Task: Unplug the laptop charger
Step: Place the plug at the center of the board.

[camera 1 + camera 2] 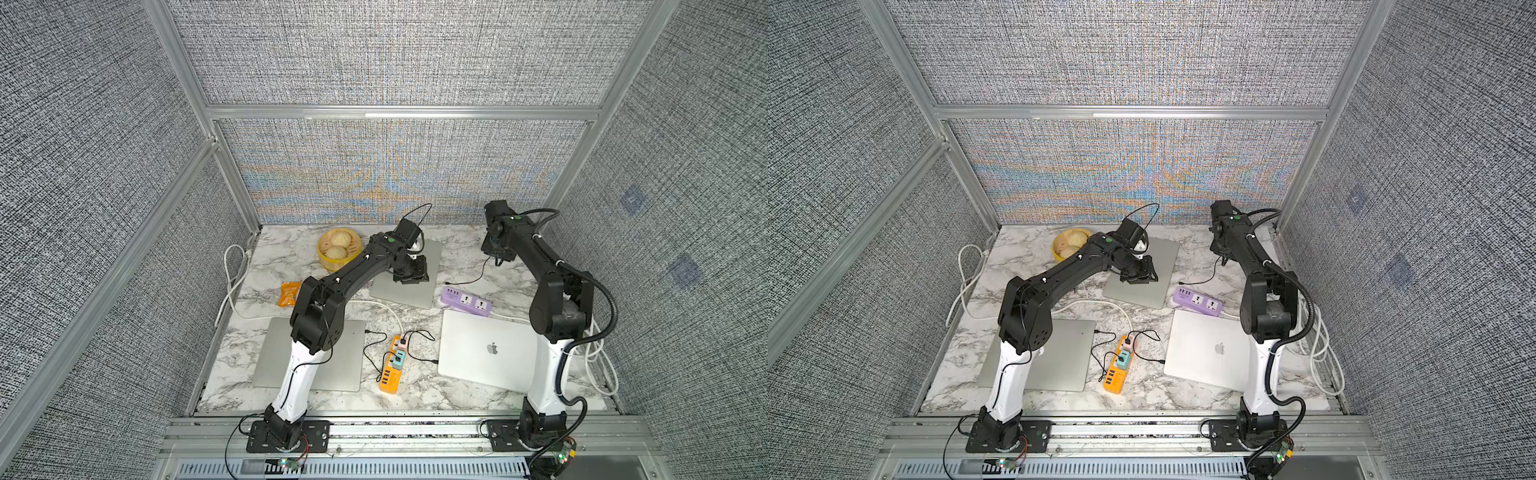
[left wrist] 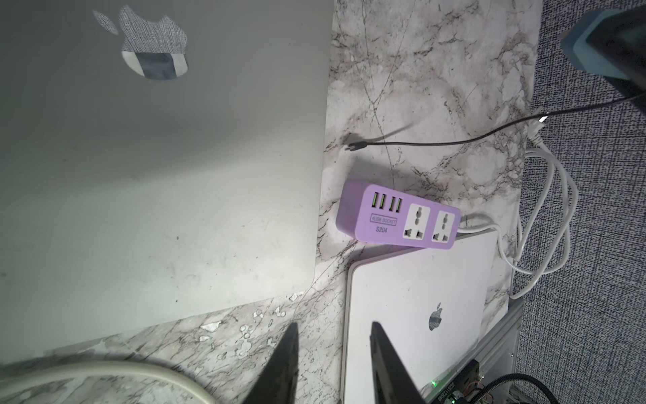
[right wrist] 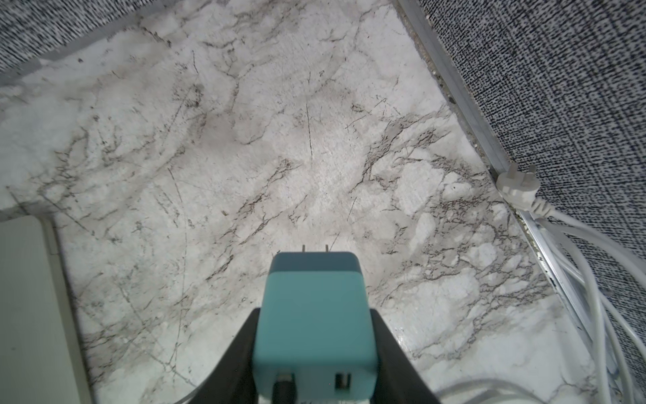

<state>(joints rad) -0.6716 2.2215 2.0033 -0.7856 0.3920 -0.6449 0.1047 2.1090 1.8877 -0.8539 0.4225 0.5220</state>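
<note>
Charger above marble, cables beside

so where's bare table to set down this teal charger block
Bare marble table in the far right corner, bordered by the far silver laptop, the purple power strip and the right wall; a thin black cable crosses it. Crowded: around the orange power strip, and white cord coils along the right edge.
</note>
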